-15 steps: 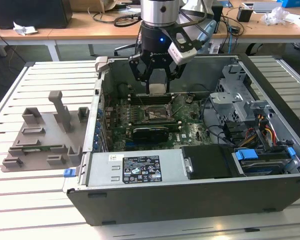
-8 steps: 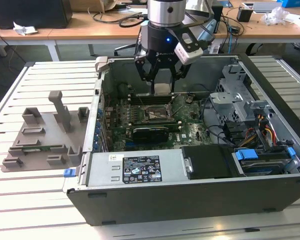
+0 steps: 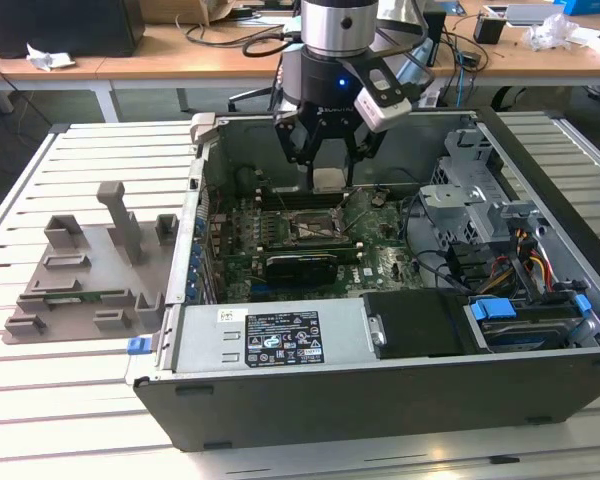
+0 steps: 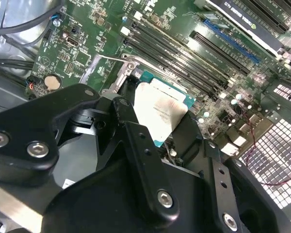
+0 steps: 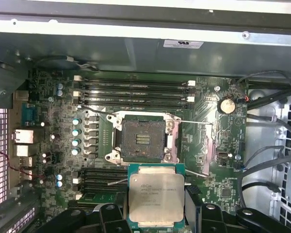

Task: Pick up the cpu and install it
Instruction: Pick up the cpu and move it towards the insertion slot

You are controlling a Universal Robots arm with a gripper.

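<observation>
Small flat square cpu with a shiny silver top and thin green rim, clamped between the fingers of the black gripper, not yet in the square dark metal socket

The pickup looks done and the carry to the socket is the step in hand. In the first wrist view the chip hangs flat, clear of the green motherboard, just beside one edge of the socket and over the long black memory slots that flank it. The socket's frame stands open, its contact field bare. Both lie inside the open dark computer case, while the grey plastic tray sits well apart from the socket, outside the case. As I judge it, seating calls for centring the chip over the socket, edges square to the frame, and lowering it level without scraping the contacts
</observation>
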